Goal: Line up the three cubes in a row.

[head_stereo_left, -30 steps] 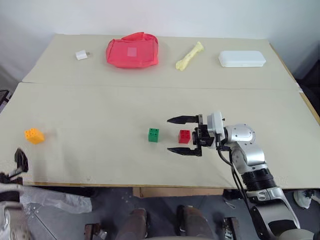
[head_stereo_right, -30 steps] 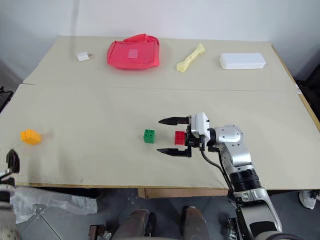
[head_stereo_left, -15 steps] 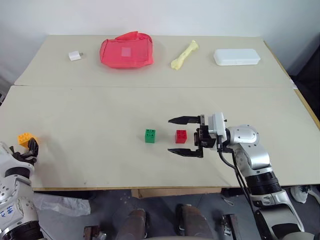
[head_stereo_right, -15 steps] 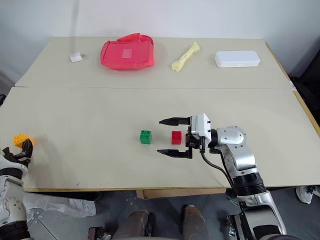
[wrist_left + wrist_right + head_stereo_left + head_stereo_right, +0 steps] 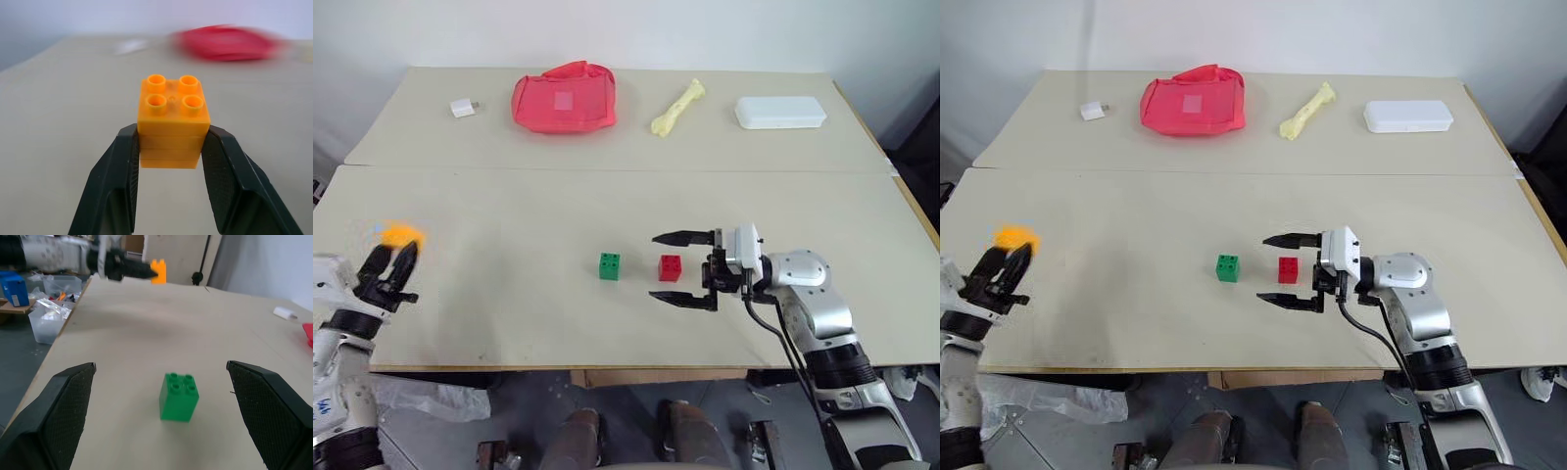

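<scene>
Orange cube is clamped between the left gripper fingers at the table's near-left edge. Green cube and red cube sit close together mid-table, red below the spread-wide right gripper fingers, ungrasped. Risk: orange could be dropped in transit, or the pair knocked out of line by either gripper.

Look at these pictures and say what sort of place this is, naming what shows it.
Probably a robotics lab or workshop. A plain work table holds scattered test props such as the red pouch and toy bone, and beyond its edge sit plastic storage bins of parts on a bare floor.
</scene>
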